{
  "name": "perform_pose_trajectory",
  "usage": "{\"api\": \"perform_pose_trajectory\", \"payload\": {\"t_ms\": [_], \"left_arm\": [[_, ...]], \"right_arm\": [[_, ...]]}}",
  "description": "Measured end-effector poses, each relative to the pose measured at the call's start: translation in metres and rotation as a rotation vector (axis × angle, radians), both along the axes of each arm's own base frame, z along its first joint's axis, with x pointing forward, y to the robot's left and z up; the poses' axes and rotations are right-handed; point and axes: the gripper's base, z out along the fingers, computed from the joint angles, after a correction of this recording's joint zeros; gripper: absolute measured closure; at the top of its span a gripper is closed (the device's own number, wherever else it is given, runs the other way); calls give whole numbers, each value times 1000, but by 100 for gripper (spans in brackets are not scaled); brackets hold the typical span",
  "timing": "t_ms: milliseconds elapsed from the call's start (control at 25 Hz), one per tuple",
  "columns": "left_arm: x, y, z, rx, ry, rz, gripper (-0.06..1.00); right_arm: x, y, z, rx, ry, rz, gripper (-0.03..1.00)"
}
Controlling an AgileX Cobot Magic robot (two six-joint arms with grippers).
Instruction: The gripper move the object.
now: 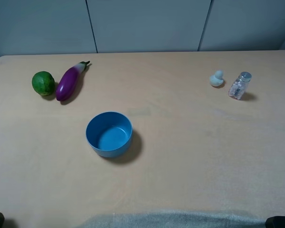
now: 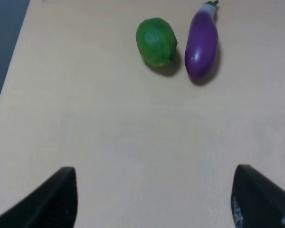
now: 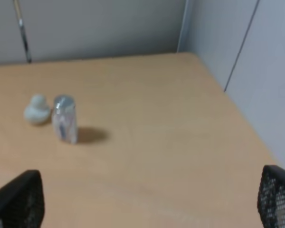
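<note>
The object [image 1: 240,85], a small clear glass shaker with a silver metal cap and pale grains inside, is standing upright near the far right edge of the table [image 1: 180,166], just beside a small pale duck figure [image 1: 217,79] on its left. Going left to right across the high view: a round, dimpled green fruit [image 1: 43,83] is lying near the far left corner, touching or nearly touching a glossy purple eggplant [image 1: 70,81]; a smooth blue bowl [image 1: 109,134] is sitting alone left of centre; a broad bare stretch of matte beige tabletop is lying between the bowl and the duck. The left gripper [image 2: 152,199] is hanging with its dark fingers [image 2: 52,202] spread wide, holding nothing, short of the fruit and eggplant. The right gripper [image 3: 147,204] is likewise standing fully spread and empty, its textured black fingers [image 3: 278,197] well apart from the shaker [image 3: 65,118], which is standing ahead of it toward its left finger, with open table between
</note>
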Motion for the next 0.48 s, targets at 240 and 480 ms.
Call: {"api": "perform_pose_trajectory", "payload": {"t_ms": [240, 480], "left_arm": [[0, 0, 0, 0, 0, 0, 21], [0, 0, 0, 0, 0, 0, 21]], "right_arm": [[1, 5, -4, -10, 31, 63, 29], [1, 5, -6, -14, 44, 69, 29]]}}
